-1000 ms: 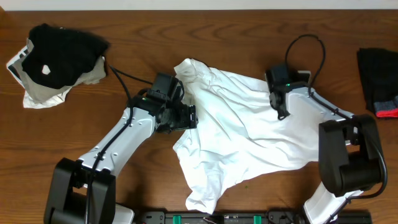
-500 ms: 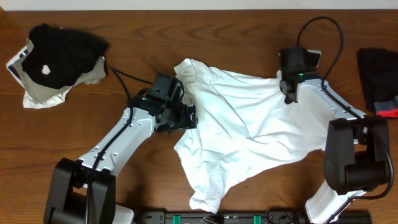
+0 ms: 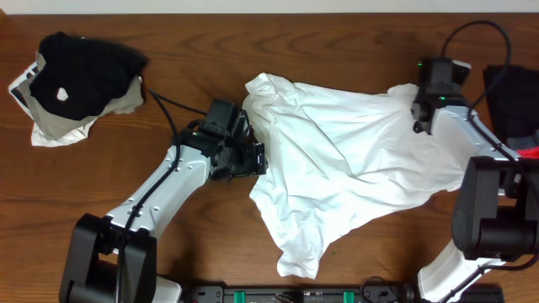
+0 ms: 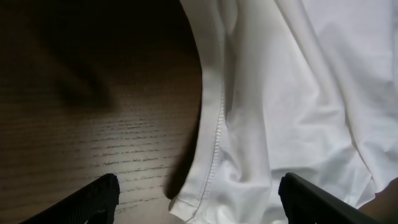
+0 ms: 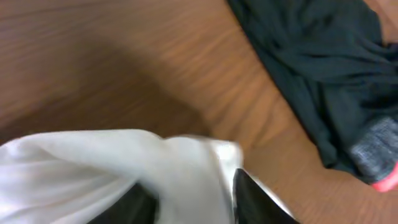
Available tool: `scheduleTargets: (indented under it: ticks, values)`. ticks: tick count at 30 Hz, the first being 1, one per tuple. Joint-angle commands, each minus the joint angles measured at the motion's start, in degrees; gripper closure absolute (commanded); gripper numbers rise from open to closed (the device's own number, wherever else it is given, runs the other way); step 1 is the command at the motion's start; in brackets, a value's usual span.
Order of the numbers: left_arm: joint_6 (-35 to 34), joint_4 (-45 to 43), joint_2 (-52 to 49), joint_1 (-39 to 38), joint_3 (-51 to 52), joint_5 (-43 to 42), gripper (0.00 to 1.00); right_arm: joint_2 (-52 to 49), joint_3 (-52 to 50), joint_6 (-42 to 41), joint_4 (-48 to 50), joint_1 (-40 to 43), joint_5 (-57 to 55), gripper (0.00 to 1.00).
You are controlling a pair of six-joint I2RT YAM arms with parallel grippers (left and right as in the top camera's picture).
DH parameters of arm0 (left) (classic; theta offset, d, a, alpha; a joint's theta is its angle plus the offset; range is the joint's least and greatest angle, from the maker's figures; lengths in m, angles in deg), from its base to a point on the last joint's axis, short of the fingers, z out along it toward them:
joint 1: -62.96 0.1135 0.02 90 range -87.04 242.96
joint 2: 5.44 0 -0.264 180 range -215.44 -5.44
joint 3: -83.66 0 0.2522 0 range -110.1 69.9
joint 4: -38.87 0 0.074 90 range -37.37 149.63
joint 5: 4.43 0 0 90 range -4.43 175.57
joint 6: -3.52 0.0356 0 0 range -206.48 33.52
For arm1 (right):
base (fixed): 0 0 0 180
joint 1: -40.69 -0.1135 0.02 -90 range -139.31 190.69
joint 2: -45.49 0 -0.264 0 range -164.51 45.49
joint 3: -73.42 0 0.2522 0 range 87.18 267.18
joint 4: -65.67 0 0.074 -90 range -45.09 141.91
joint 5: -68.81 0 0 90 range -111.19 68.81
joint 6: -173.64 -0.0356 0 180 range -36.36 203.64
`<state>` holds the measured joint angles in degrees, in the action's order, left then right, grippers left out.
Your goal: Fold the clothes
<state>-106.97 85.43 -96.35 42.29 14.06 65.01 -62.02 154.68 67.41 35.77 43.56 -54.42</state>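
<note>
The white T-shirt [image 3: 354,160] lies crumpled across the middle of the wooden table [image 3: 168,252], pulled out toward the right. My left gripper [image 3: 251,158] stands open at the shirt's left edge. In the left wrist view its gripper [image 4: 198,183] straddles the stitched hem of the shirt [image 4: 280,93], the fingers [image 4: 99,196] wide apart and off the cloth. My right gripper [image 3: 418,118] is at the shirt's far right corner. In the blurred right wrist view its gripper [image 5: 193,186] has the fingers [image 5: 252,196] parted, with the shirt's cloth [image 5: 93,168] lying between them.
A black garment with a white spot [image 3: 84,71] sits on pale cloth at the far left. A black garment with red trim [image 3: 512,101] lies at the right edge, close beside the right gripper, and shows as the dark garment [image 5: 311,68] in the right wrist view.
My right gripper has travelled right and toward the table's far edge, dragging the shirt's corner with it and stretching the shirt out; its fingers have parted. The left arm has stayed still.
</note>
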Motion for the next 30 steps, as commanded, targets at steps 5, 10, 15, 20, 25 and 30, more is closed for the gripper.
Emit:
scheduleTargets:
  ticks: [5,10,15,20,25,30]
  values:
    - [1.42,-0.15,-0.09,0.24,0.59,0.74,0.16,0.9,4.22,-0.72,-8.59,2.32,-4.92,0.23]
    - [1.42,0.15,-0.07,0.24,0.59,0.68,0.16,3.8,11.28,-2.16,-17.62,1.9,0.39,0.14]
    - [3.78,1.09,0.09,0.13,0.59,-1.92,0.16,8.68,16.76,-1.84,-27.96,1.2,16.41,0.11]
    - [7.72,4.2,2.71,-0.68,0.52,-2.97,0.16,14.8,17.18,-1.29,-35.78,1.18,29.44,0.06]
    - [8.41,8.7,8.92,-4.07,0.52,-2.97,0.16,19.65,17.18,-1.31,-45.79,1.18,30.97,0.04]
    - [1.53,13.31,13.25,-10.62,0.52,-2.99,0.16,21.46,17.18,-1.31,-54.73,1.18,30.93,0.01]
